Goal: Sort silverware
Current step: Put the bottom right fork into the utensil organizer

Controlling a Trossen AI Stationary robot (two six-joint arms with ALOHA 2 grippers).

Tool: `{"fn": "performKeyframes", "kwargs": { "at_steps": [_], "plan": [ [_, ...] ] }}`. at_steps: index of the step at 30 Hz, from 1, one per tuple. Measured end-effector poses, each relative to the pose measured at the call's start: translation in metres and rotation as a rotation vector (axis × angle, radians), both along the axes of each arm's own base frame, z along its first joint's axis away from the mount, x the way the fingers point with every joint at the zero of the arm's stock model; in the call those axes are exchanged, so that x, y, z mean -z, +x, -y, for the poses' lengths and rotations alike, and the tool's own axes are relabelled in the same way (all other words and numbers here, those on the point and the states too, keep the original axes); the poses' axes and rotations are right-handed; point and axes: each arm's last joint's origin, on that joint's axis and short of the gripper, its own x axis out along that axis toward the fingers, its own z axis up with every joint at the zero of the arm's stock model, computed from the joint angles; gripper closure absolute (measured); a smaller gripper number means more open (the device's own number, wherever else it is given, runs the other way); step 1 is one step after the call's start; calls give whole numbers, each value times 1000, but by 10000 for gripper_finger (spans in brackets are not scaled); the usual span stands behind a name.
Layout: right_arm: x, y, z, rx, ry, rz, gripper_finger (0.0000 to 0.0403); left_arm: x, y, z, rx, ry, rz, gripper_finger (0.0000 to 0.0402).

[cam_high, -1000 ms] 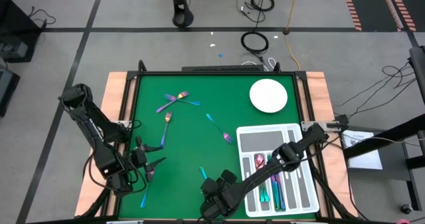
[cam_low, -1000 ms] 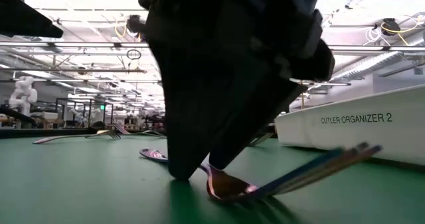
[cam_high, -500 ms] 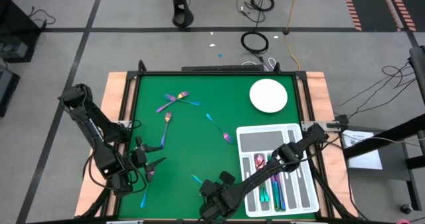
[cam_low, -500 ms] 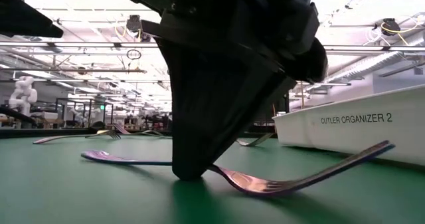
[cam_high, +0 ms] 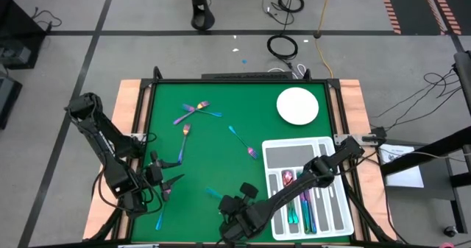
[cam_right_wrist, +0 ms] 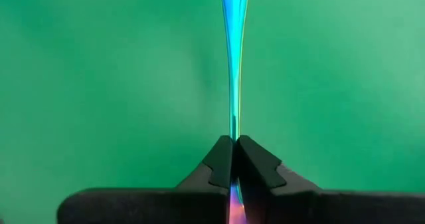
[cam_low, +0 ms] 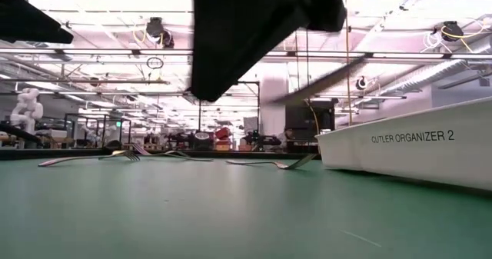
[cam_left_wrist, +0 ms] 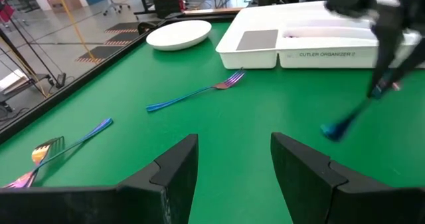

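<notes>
My right gripper (cam_high: 229, 204) hangs above the table's near middle, shut on a slim iridescent piece of silverware (cam_high: 212, 194) whose blue end (cam_left_wrist: 332, 129) points toward the table's left. My left gripper (cam_left_wrist: 232, 164) stands open near the left edge with nothing between its fingers. More silverware lies flat on the green mat: a fork (cam_high: 184, 137), a crossed pair (cam_high: 202, 109), and two pieces (cam_high: 158, 220) by the left gripper. Several pieces (cam_high: 294, 204) lie in the white tray (cam_high: 324, 146). My right gripper pinches the piece's thin stem (cam_right_wrist: 234, 127) between its two fingertips (cam_right_wrist: 219, 161), edge-on, with a pink stretch (cam_right_wrist: 236, 204) behind the tips. The fingers come from above. The piece sticks out beyond them, slanting down toward the table's left, lifted clear of the mat.
The white tray (cam_left_wrist: 312, 41) stands at the near right, the round white plate (cam_high: 297, 106) at the far right. A raised frame (cam_high: 147, 108) runs round the green mat. Bare mat (cam_high: 213, 160) lies in the middle.
My right gripper has shut on the piece of silverware at the mat and risen with it. The piece has come up off the mat, and its blue end has swung toward the table's left.
</notes>
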Motion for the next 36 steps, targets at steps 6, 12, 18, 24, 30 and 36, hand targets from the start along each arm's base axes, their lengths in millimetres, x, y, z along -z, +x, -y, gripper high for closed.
{"fn": "performKeyframes", "kwargs": {
  "at_steps": [6,12,18,24,30,36],
  "plan": [
    [-33,-22,15,-99,-130,-139,402,0,0,0,0,0,0,210],
    [-68,-42,26,-218,-218,-226,402,0,0,0,0,1,-1,210],
    [-94,-54,33,-430,-295,-299,402,0,0,0,0,1,0,210],
    [-99,-60,29,-833,-227,-447,403,0,0,0,0,1,0,210],
    [-98,-63,25,-1072,-156,-501,403,0,0,0,1,0,-2,210],
    [-98,-69,15,-1347,-239,-539,403,0,0,0,2,1,-7,210]
  ]
}}
